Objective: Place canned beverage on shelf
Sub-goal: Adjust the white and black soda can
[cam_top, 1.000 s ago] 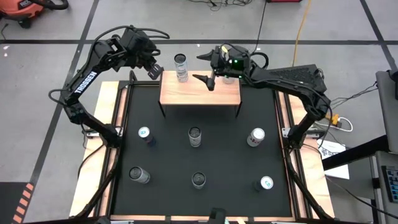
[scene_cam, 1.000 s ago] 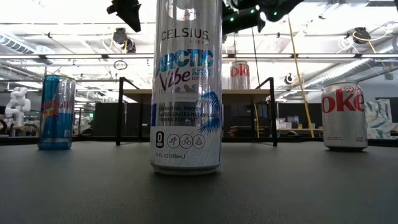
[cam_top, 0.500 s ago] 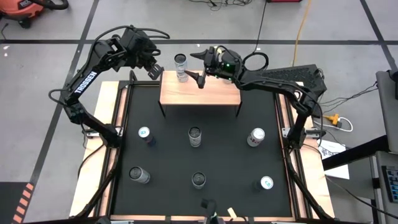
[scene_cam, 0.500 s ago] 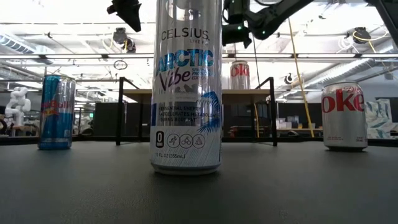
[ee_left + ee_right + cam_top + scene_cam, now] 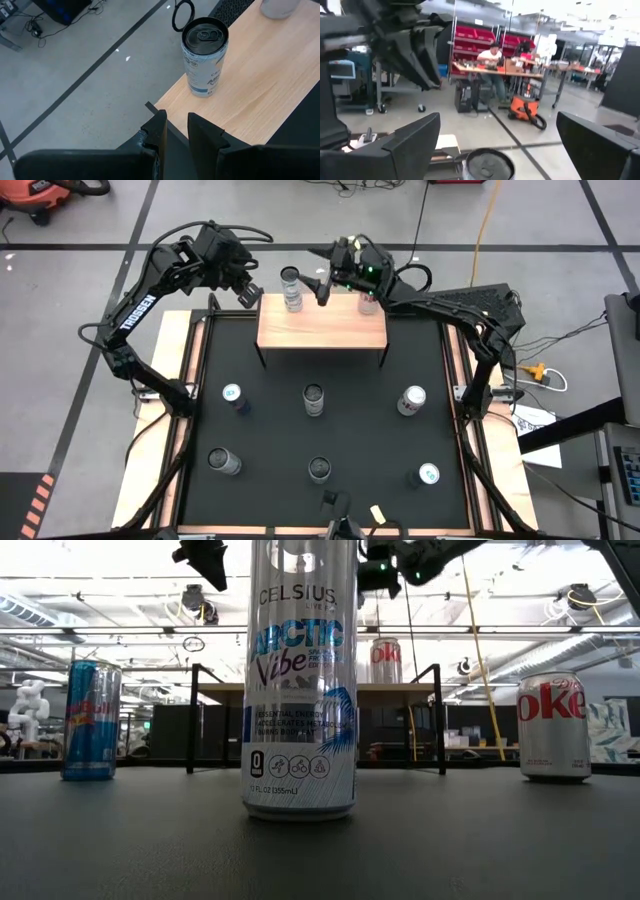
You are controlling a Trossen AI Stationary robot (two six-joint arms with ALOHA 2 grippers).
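The shelf (image 5: 322, 328) stands at the table's far side with two cans upright on their bases: a white slim can (image 5: 291, 288) at its far left and a red-and-silver can (image 5: 368, 302) at its far right. My right gripper (image 5: 322, 275) hangs open above the shelf's far edge, between the two cans and clear of both. In its wrist view the slim can's top (image 5: 487, 165) shows below the wide-apart fingers. My left gripper (image 5: 250, 292) hovers off the shelf's far left corner, its fingers (image 5: 161, 134) a narrow gap apart with nothing between them.
Several more cans stand on the black mat, among them a white-topped one (image 5: 411, 400), a dark-topped one (image 5: 313, 399) and a tall white can (image 5: 300, 680) close to the low camera. Wooden strips (image 5: 180, 400) border the mat.
My right gripper has drawn back from over the shelf's middle toward the far edge and risen, tipping up from a downward slant to about level, still wide open. The red-and-silver can stays standing on the shelf.
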